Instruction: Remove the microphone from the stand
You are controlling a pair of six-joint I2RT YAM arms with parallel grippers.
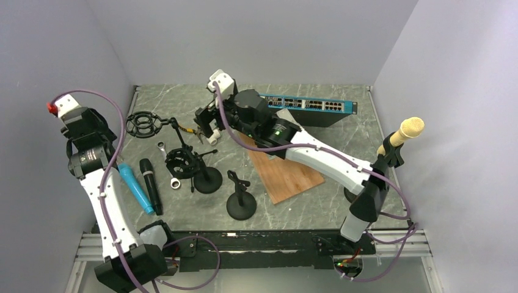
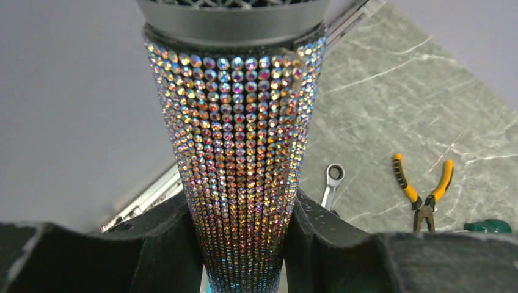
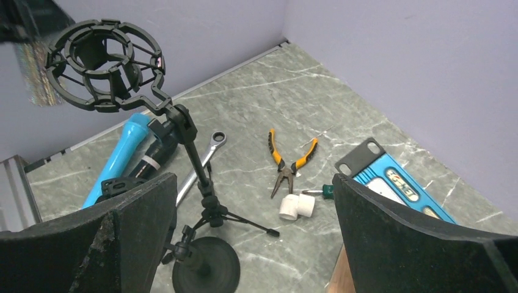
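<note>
Lilac walls close in a grey marble tabletop (image 1: 342, 137) scattered with stands and tools. The left claw (image 2: 244, 250) is clenched on the rhinestone microphone (image 2: 235, 140), its fingers (image 2: 165, 244) pressed to either side of the tapering handle, with the grille end rising beyond the fingertips. The empty shock mount (image 3: 104, 67) stands ahead of the right claw (image 3: 256, 232) and to its left. The sparkle showing at that mount's far side looks apart from the ring, so I judge the microphone is already out of the stand. The right claw hangs released, jaws spread wide and holding nothing, with the pliers (image 3: 290, 162) on the tabletop ahead of it. What seems left is to set the microphone down. That calls for lowering the left claw to a bare patch, perhaps near the blue microphone (image 3: 119, 155), then letting go gently so it does not roll.
</note>
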